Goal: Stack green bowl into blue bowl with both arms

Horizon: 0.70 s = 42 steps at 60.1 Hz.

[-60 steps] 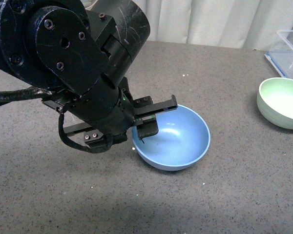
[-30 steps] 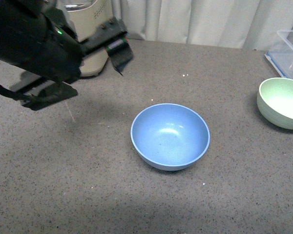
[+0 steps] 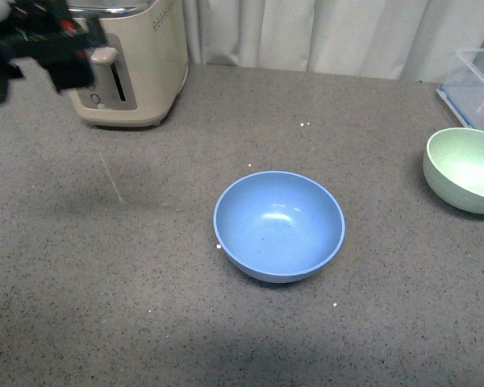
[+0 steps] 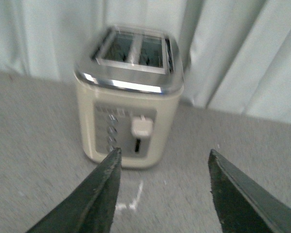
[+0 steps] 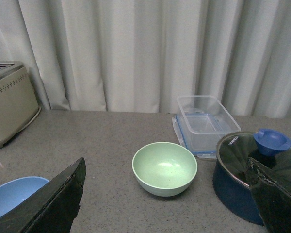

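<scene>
Green bowl [image 3: 466, 169] sits upright far right, well apart from blue bowl [image 3: 278, 226], which is centred as stack target. Right gripper [image 5: 165, 164] spread wide, holding nothing, lined up on green bowl, likely for pickup. Left gripper [image 4: 165, 153] also gaping, nothing held, facing toaster [image 4: 131, 111], clear of the 2 bowls.

The left arm [image 3: 40, 44] is showing in the upper left of the front frame, blurred and raised. The left gripper [image 4: 165, 152] is holding its two fingers [image 4: 97, 196] spread apart with nothing between them. The right gripper [image 5: 166, 162] is likewise holding its jaws wide apart, empty.
</scene>
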### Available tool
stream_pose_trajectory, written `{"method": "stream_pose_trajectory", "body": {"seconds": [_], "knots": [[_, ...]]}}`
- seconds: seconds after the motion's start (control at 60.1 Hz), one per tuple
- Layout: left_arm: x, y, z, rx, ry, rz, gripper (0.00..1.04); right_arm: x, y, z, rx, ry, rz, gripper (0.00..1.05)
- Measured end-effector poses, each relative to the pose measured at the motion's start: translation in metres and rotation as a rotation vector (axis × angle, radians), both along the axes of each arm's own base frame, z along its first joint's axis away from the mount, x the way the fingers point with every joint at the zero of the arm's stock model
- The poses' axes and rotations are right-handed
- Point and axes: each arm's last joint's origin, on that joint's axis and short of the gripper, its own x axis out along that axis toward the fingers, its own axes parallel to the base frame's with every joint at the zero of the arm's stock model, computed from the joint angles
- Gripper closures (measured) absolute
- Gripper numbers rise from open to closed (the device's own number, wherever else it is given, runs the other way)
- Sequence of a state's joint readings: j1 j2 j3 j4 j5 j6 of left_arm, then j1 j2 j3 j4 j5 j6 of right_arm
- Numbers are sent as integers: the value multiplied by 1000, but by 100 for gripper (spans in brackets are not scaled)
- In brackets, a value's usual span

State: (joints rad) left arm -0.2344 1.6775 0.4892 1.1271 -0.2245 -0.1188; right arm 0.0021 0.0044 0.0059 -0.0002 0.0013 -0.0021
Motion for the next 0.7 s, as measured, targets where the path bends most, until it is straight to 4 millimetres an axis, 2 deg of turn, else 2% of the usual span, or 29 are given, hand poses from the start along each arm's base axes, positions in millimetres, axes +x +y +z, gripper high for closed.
{"method": "stream_pose_trajectory", "body": {"seconds": [0.1,0.299,0.699], "knots": [[-20,14,12,48,-74,7,68,0,0,0,0,0,3,9],[-55,31,5,85,-43,-1,101,0,0,0,0,0,3,9],[-105,49,6,96,-45,4,101,0,0,0,0,0,3,9]]}}
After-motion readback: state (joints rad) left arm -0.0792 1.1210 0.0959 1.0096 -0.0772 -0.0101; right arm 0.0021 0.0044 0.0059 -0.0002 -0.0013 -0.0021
